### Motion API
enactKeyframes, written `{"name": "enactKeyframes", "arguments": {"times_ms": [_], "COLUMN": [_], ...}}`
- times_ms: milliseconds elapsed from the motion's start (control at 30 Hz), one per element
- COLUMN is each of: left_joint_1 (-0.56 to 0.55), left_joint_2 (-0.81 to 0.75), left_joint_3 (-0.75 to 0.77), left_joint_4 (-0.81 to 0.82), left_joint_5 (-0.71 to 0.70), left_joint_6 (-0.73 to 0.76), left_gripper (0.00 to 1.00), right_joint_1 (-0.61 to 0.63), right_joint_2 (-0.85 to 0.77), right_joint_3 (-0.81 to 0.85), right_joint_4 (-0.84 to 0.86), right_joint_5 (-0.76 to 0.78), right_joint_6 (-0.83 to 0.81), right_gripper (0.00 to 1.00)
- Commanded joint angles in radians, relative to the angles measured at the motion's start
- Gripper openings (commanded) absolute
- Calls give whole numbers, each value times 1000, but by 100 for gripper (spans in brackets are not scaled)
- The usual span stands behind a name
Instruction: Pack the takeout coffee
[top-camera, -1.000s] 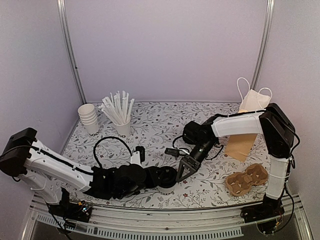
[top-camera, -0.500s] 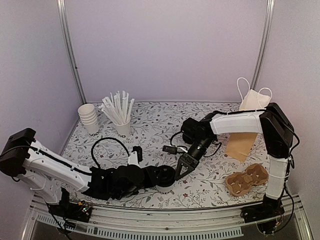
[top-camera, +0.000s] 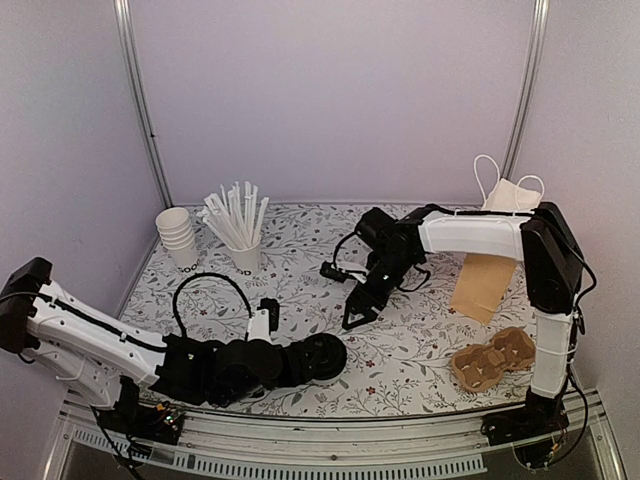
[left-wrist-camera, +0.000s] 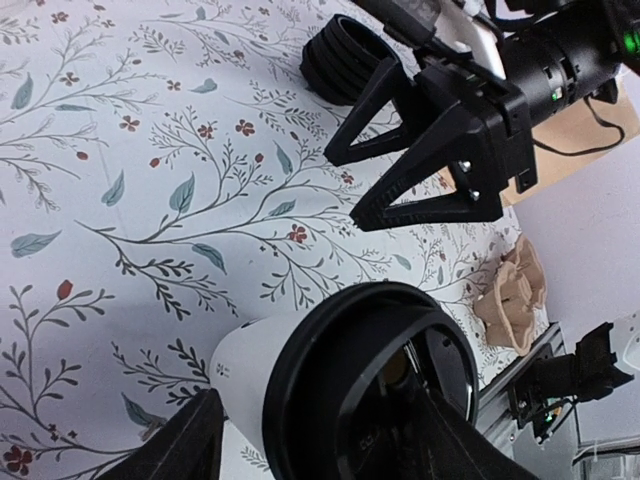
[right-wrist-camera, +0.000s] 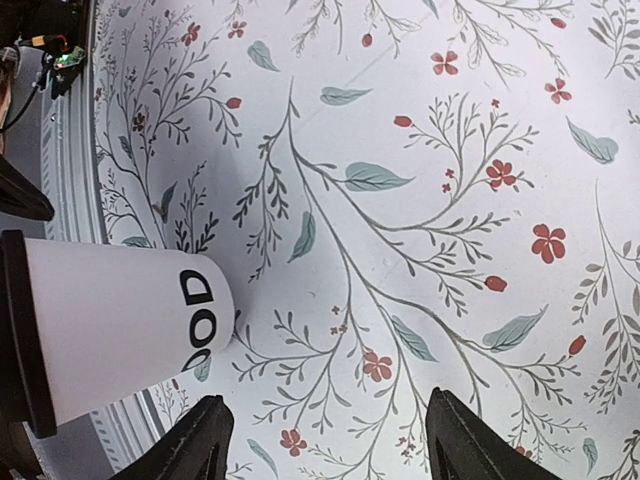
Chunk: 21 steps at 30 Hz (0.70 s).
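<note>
The left fingers (left-wrist-camera: 190, 445) are opening around the lidded coffee cup (left-wrist-camera: 245, 375) near the worktop's (left-wrist-camera: 120, 200) front edge, tips cut off from view, while the right fingers (left-wrist-camera: 430, 215) hang spread apart just beyond it.

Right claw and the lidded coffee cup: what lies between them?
Only bare floral tablecloth, as the left wrist view shows, between the right claw and the lidded coffee cup.

The takeout coffee (right-wrist-camera: 110, 325) looks smooth matt paper, its lid (left-wrist-camera: 330, 420) glossy black plastic; tablecloth (right-wrist-camera: 450, 120) possibly vinyl.
</note>
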Motion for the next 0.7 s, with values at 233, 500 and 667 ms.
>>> {"name": "enactKeyframes", "arguments": {"times_ms": [233, 500, 667], "left_joint_1": [43, 301, 394], "left_joint_2": [-112, -237, -176], "left_joint_3": [-13, 4, 90], "left_joint_4": [-72, 25, -70], "left_joint_5": [-48, 417, 700], "left_joint_6": [65, 460, 633], "left_gripper": [78, 79, 79], "right_joint_1": [-22, -28, -28], "right_joint_2": [-49, -189, -293], "right_joint_3": [12, -66, -153], "right_joint_4": [6, -6, -3], "right_joint_5": [53, 74, -17], "right_joint_6": [-39, -84, -149], "right_gripper": [70, 71, 73]}}
